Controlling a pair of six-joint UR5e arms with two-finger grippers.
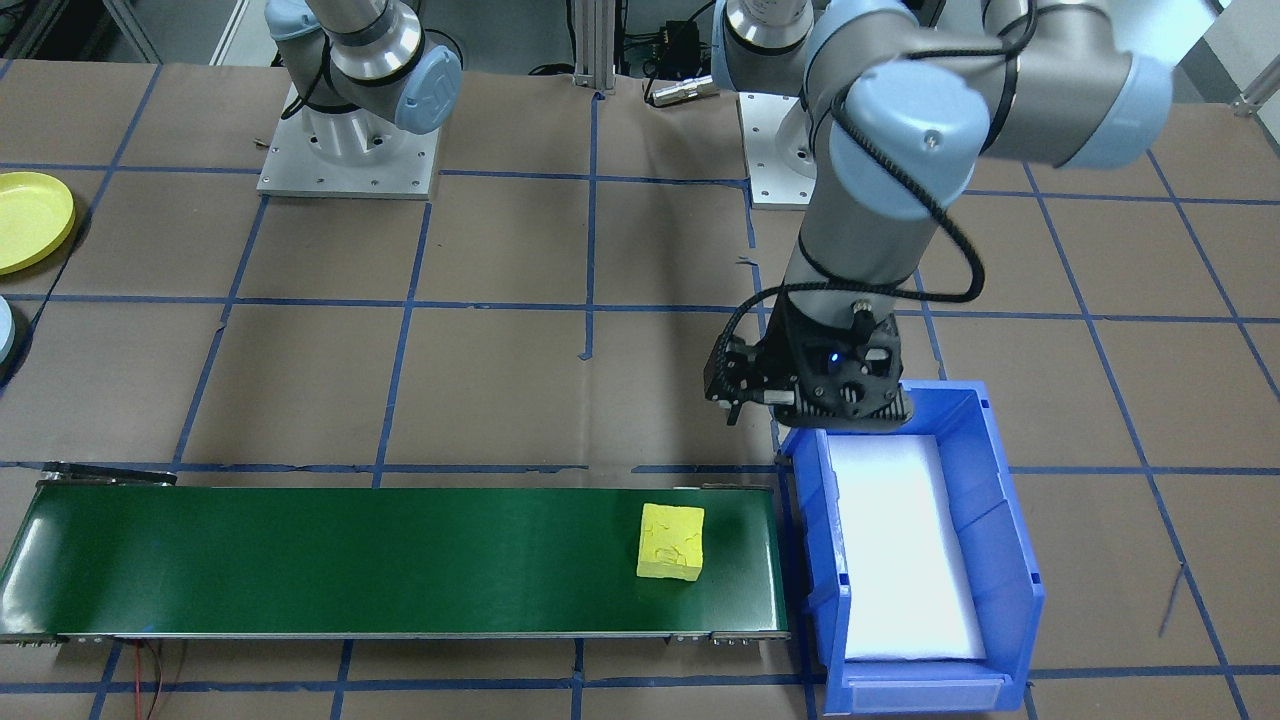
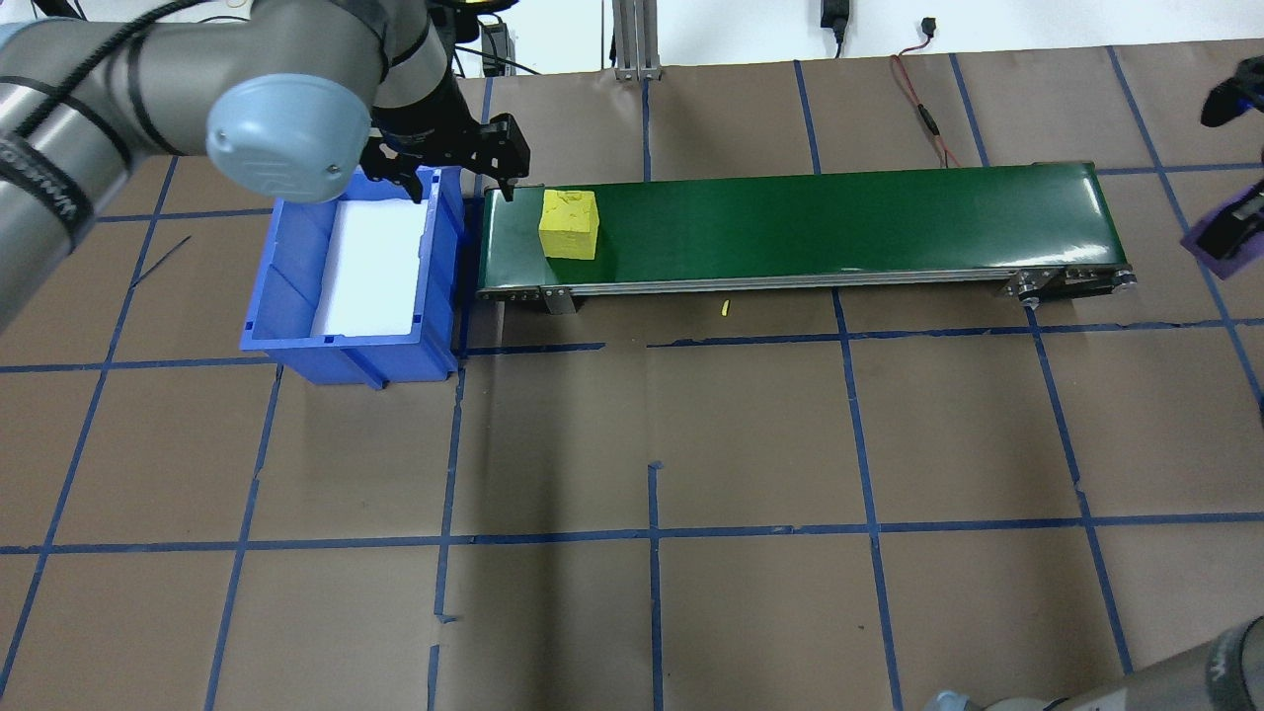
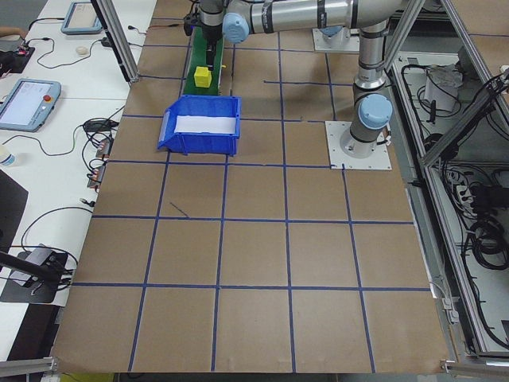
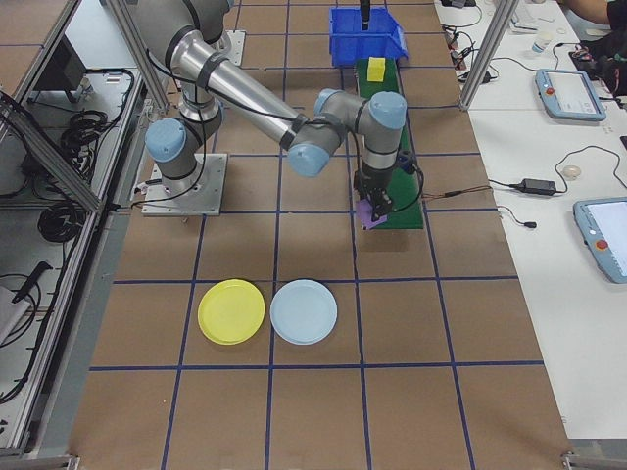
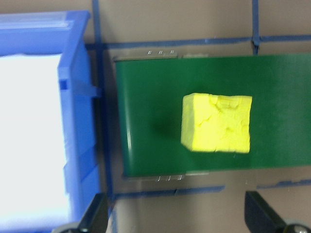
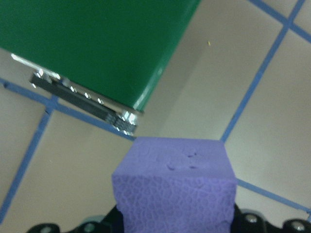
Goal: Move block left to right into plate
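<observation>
Six views are given. The table [image 2: 750, 444] is seen from behind the robot, steeply down, in the overhead view; the front-facing view is aimed back at the robot bases from the opposite edge. The green conveyor [image 1: 350, 560], blue bin [image 1: 1000, 520] and yellow block [image 1: 671, 541] are shared by both. The whole table length is covered from its two ends by the side views, far out; the conveyor [image 3: 208, 56] is small in each. The left wrist view is pointed straight down, close, at the bin-end of the conveyor [image 5: 204, 97]. The far conveyor end [image 6: 97, 43] is framed very close by the right wrist view.
</observation>
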